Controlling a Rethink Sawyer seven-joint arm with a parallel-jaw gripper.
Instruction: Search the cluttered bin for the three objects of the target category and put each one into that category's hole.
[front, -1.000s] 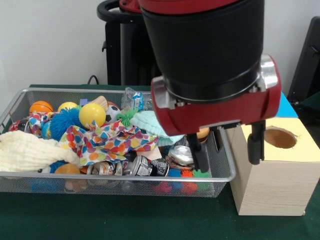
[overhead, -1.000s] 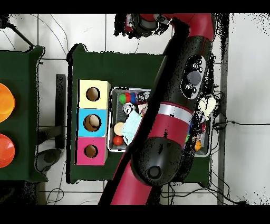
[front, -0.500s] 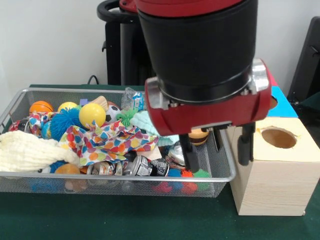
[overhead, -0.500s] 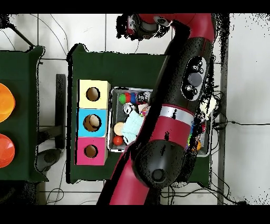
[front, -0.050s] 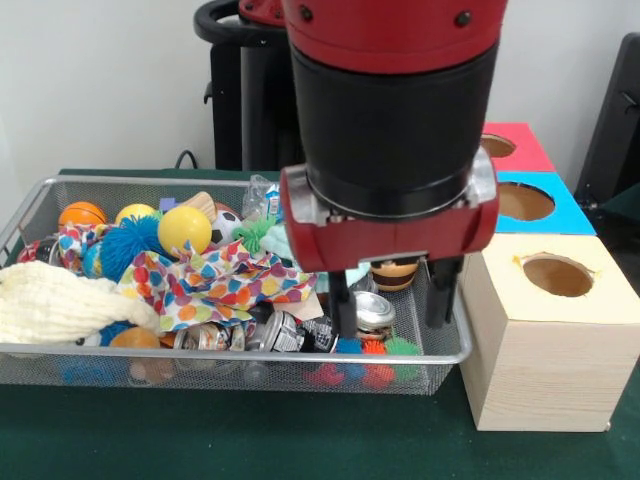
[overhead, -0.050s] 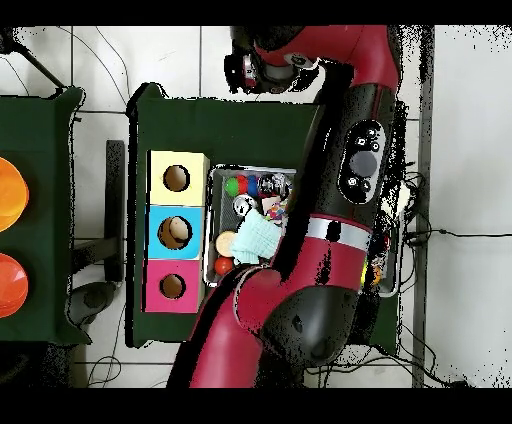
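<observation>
The released, empty claw hangs straight over the silver can, which lies between its prongs; the yellow-topped box stands at three o'clock.

A wire mesh bin is brimming with balls, cloths and cans, sitting just beside three holed boxes: yellow, blue, pink.

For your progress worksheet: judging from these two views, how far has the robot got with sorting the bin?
Possibly one item is done: something pale shows inside the blue box's hole. Nothing is in hand: the claw hangs open and empty over the wire bin's right end, above a silver can. The yellow hole and pink hole look empty, so most searching remains.
</observation>
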